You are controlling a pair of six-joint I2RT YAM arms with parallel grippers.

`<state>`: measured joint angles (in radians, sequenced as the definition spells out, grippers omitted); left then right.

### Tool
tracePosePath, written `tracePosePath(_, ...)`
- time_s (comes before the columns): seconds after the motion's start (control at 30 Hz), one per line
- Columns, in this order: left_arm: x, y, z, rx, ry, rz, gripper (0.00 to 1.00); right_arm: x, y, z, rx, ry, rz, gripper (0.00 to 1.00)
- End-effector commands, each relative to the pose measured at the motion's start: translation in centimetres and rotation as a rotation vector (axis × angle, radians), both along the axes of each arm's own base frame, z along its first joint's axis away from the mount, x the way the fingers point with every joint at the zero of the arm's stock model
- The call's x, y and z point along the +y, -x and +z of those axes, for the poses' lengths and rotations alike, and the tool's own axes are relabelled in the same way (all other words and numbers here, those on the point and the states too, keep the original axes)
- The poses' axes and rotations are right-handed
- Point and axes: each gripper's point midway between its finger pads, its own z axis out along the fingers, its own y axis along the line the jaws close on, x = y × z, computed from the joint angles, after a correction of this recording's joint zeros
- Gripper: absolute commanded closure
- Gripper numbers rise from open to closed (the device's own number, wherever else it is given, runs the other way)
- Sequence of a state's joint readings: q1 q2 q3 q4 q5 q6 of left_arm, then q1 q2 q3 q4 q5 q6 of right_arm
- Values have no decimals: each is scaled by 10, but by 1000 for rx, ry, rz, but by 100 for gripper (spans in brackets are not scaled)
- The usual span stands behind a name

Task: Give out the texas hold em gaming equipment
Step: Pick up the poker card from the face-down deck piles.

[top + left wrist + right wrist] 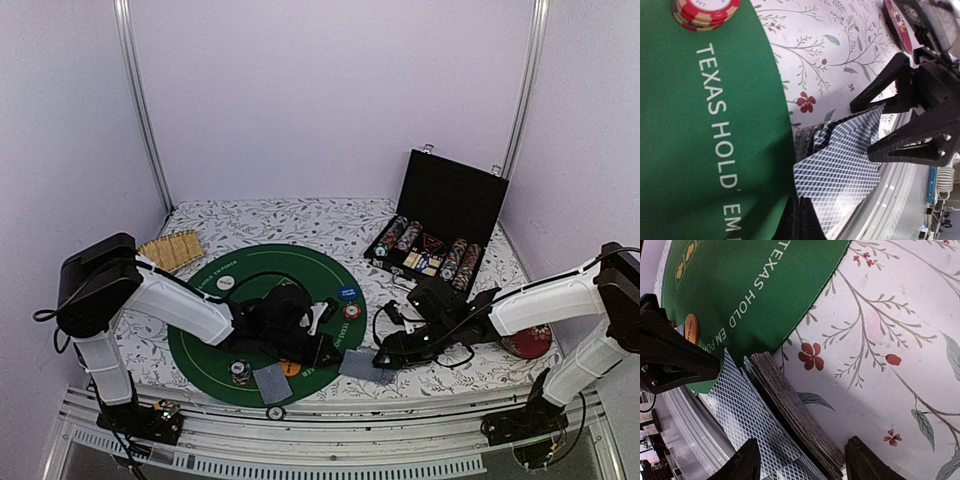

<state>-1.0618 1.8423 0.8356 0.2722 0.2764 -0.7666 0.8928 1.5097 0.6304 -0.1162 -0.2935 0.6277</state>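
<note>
A deck of blue-grey patterned cards (pixel 357 366) lies on the flowered cloth just right of the green Texas hold'em mat (pixel 250 268). My right gripper (pixel 381 357) is open, one finger on each side of the deck (pixel 790 405). One card (pixel 845 165) lies slid partly off the deck towards the front rail. My left gripper (pixel 805 212) is shut, its tips at that card's edge; I cannot see that the card is pinched. Another card (pixel 270 382) lies at the mat's near edge. On the mat are a striped chip stack (pixel 240 372) and orange (pixel 290 367), blue (pixel 347 293), red-white (pixel 352 311) and white (pixel 225 283) chips.
An open black case (pixel 445 195) with chip rows stands at the back right. A red round disc (pixel 528 342) lies by the right arm. A tan bamboo mat (pixel 172 250) lies at the back left. The metal front rail (pixel 300 420) runs just past the deck.
</note>
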Motion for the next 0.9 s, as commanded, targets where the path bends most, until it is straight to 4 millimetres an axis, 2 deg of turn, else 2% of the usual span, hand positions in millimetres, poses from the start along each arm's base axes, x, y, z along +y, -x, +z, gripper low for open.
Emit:
tracePosePath(0.0,8,-9,4,-23,1,16,99,-33,7,-21,19,164,-41,40)
tracePosePath(0.17,3,-3,2,0,19,-18,85,-50,5,-24,5,260,-72,38)
tracePosePath(0.3,2,-3,-2,9,21,-15,80,-45,10,-18,-8,264,-43,37)
tracePosePath(0.4,1,-4,-2,10,25,-14,75,-49,9,-14,-23,298,-46,36)
tracePosePath(0.53,0,-5,0,5,28,-15,72,-65,4,-10,-51,379,-80,36)
tracePosePath(0.73,0,-5,-1,5,30,-16,70,-50,7,6,-63,297,-49,35)
tracePosePath(0.87,-1,-5,0,7,36,-13,69,-54,7,3,-58,307,-66,35)
